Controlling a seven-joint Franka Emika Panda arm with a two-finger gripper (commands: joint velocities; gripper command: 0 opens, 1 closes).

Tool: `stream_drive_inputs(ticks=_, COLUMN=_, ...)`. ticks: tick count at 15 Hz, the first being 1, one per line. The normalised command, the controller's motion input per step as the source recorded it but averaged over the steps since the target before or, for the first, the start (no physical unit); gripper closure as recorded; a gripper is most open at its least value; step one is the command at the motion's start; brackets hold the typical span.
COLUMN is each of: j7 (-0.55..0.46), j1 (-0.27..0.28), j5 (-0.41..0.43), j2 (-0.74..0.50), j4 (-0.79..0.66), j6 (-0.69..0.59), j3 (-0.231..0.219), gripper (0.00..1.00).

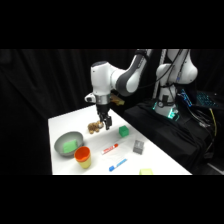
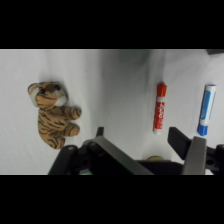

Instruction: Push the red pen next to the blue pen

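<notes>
Hand hovers open and empty above the table; red pen lies ahead, parallel beside blue pen, apart.

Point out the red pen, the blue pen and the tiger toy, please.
red pen (image 2: 159, 107), wrist view, white middle section.
blue pen (image 2: 205, 110), wrist view, middle of barrel.
tiger toy (image 2: 53, 119), wrist view, striped body.

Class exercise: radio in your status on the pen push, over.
Gripper above table, off the pens. Red pen apart from blue pen. Gap between them clear; tiger toy off aside.
</notes>
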Motion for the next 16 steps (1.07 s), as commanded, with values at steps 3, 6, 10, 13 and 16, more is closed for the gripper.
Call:
stream_drive_inputs(ticks=3, j7=-0.07, j1=-0.021, j5=-0.011, j2=0.26, j4=0.15, j6=0.17, j3=0.041, gripper=0.0)
stream_drive_inputs(ticks=6, j7=-0.05, j1=-0.009, j5=-0.013, j2=0.28, j4=0.16, j6=0.19, j3=0.047, gripper=0.0)
stream_drive_inputs(ticks=10, j7=-0.01, j1=0.01, j5=-0.036, j2=0.27, j4=0.15, j6=0.2, j3=0.025, gripper=0.0)
stream_drive_inputs(ticks=13, j7=0.03, j1=0.039, j5=-0.062, j2=0.22, j4=0.13, j6=0.19, j3=0.011, gripper=0.0)
stream_drive_inputs(ticks=16, j7=0.06, j1=0.058, j5=-0.079, j2=0.19, j4=0.13, j6=0.17, j3=-0.002, gripper=0.0)
